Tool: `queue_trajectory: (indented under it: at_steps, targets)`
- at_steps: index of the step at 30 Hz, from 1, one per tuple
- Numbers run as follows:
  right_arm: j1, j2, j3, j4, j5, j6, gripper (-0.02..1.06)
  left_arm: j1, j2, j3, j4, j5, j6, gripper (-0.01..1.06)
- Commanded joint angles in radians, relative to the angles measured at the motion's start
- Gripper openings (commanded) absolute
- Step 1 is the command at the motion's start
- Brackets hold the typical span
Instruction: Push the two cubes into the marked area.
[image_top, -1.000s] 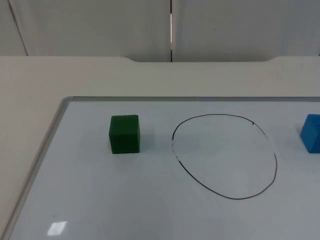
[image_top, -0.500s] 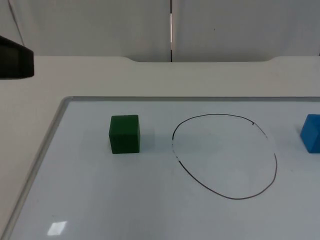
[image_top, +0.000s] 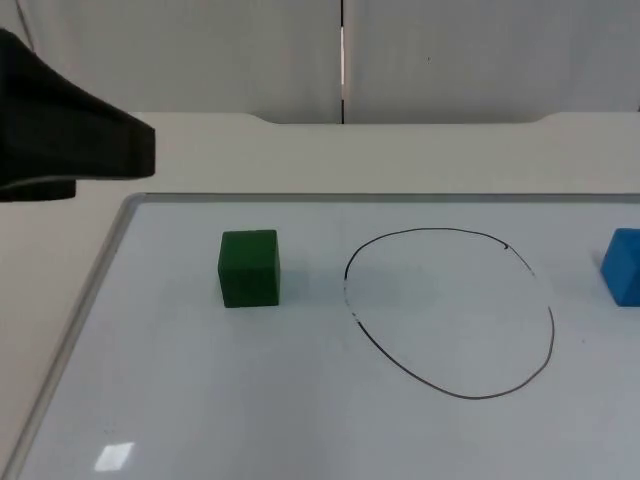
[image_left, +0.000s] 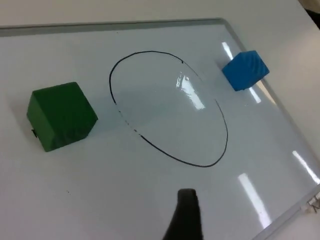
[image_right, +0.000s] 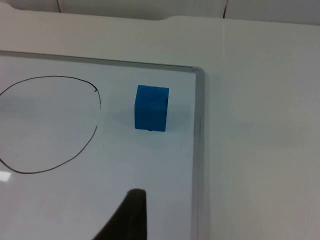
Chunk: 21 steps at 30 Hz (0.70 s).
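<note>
Whether either gripper's fingers are open or closed cannot be told. The green cube (image_top: 249, 267) sits left of the drawn circle (image_top: 450, 312), the blue cube (image_top: 622, 265) right (both outside), on the whiteboard (image_top: 200, 400).

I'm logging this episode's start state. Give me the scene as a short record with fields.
surface: whiteboard lying on the table
marked area: hand-drawn black oval, nothing inside it
green cube: on the board, outside the oval, on its left in the top view
blue cube: on the board, outside the oval, on its right, near the board's edge
left arm: above the table's far left, apart from the green cube
progress: neither cube pushed in yet
</note>
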Motion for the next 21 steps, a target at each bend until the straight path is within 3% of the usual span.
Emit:
queue_trajectory:
  at_steps: [1,6,7,10,21]
  targets:
    - [-0.005,-0.003,0.002,-0.005,-0.009,-0.003,1.05,-0.052,0.032,-0.006,-0.023,-0.073,0.020,0.63]
    - [-0.005,-0.003,0.002,-0.005,-0.009,-0.003,1.05,-0.145,0.117,-0.006,-0.023,-0.258,0.084,0.21]
    - [-0.005,-0.003,0.002,-0.005,-0.009,-0.003,1.05,-0.145,0.117,-0.006,-0.023,-0.258,0.084,0.21]
    - [-0.005,-0.003,0.002,-0.005,-0.009,-0.003,1.05,-0.155,0.170,-0.006,-0.051,-0.338,0.080,0.03]
    - [-0.005,-0.003,0.002,-0.005,-0.009,-0.003,1.05,-0.155,0.364,-0.029,-0.068,-0.482,0.080,0.00]
